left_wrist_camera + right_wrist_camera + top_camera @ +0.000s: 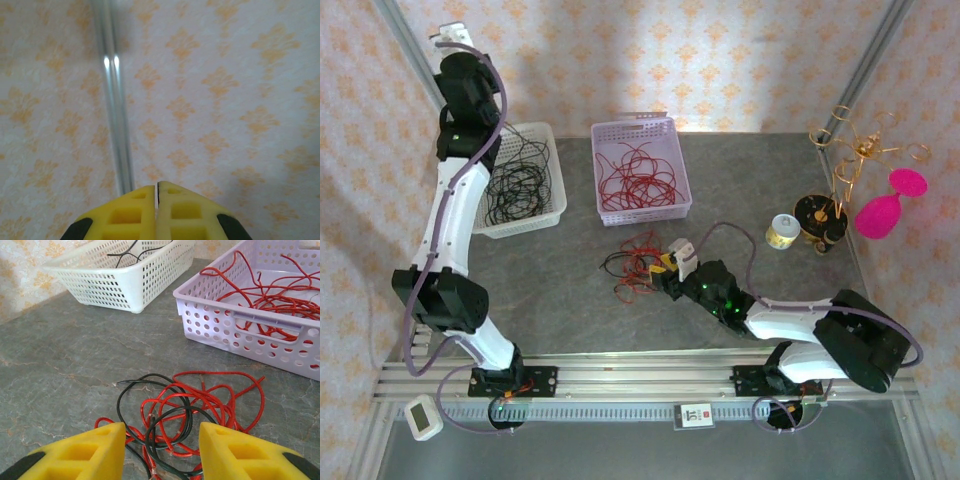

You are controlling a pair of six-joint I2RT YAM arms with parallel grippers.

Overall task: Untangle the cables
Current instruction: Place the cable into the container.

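Bare tabletop [550,295] left of cables [638,262], lilac basket [210,315] close behind (white basket [120,282] farther left)

Pale wallpaper [720,60] with an orange floral pattern covers the walls around a grey stone-look table [560,290]; metal poles [868,62] stand at its far corners.

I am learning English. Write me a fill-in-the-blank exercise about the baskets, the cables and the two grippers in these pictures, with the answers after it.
1. The cables in the white basket are ____ in colour.
2. The cables in the lilac basket are ____ in colour.
3. The open gripper at the tangled cables belongs to the ____ arm.
4. The left gripper, which faces the wall, is ____.

Missing words: black; red; right; shut.
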